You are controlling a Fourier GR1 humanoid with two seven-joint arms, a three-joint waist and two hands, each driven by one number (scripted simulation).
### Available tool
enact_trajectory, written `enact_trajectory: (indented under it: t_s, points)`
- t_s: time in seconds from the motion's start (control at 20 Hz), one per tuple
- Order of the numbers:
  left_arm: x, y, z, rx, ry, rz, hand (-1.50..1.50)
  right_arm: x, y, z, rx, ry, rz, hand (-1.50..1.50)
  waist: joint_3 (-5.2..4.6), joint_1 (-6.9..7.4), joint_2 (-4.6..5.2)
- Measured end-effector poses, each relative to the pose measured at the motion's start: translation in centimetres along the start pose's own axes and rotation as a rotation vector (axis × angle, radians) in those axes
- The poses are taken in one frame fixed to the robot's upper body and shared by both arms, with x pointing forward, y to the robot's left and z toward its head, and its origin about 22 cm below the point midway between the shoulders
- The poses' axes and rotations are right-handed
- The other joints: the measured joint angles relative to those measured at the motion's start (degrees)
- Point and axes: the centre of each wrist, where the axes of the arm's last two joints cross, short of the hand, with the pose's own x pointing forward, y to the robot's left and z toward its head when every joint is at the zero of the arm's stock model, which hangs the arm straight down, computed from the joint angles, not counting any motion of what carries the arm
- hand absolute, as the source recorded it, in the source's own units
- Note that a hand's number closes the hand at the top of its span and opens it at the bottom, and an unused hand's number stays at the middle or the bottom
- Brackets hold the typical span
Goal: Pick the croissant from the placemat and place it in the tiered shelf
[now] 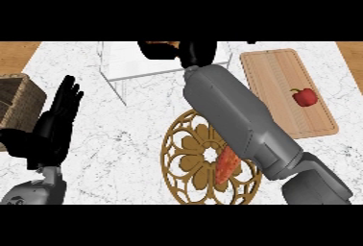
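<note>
My right forearm stretches from the lower right up to the tiered shelf point(135, 72), a white wire rack at the counter's back. The right hand point(186, 52) hovers over the shelf's top with its fingers curled. A small tan sliver of the croissant point(169, 44) shows between them; the hand hides the rest. The round gold openwork placemat point(186, 158) lies at the front centre, partly under the forearm. My left hand point(55, 126) rests open at the left edge, fingers up.
An orange-red elongated item point(227, 166) lies on the placemat beside the forearm. A wooden cutting board point(280, 81) with a red bell pepper point(305, 96) lies at the right. A wicker basket point(18, 98) stands at the far left.
</note>
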Motion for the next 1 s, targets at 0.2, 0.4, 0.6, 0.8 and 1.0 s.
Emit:
enact_trajectory:
  t_s: [0.2,0.4,0.6,0.8,1.0]
  points:
    - [-0.2,-0.4,-0.1,-0.019,-0.001,-0.002,0.00,-0.9,0.2,-0.5,0.028,0.043,-0.038,-1.50,0.00,0.72,0.21]
    - [-0.1,-0.4,-0.2,-0.020,-0.006,-0.002,0.00,-0.9,0.0,-1.1,0.053,0.045,-0.070,-1.50,0.00,1.04,0.34]
    - [-0.2,-0.8,-0.3,-0.013,-0.007,0.001,0.00,-1.3,-0.1,-1.4,0.057,0.010,-0.125,-1.50,0.01,0.79,0.32]
    - [-0.6,-0.1,-0.3,-0.002,-0.006,-0.001,0.00,0.4,-1.0,-1.9,0.031,-0.028,-0.224,-1.50,0.01,0.37,0.15]
    - [-0.7,-0.3,-0.3,0.014,0.001,-0.002,0.00,0.7,-1.8,-2.7,-0.015,-0.023,-0.302,-1.50,0.02,-0.83,-0.19]
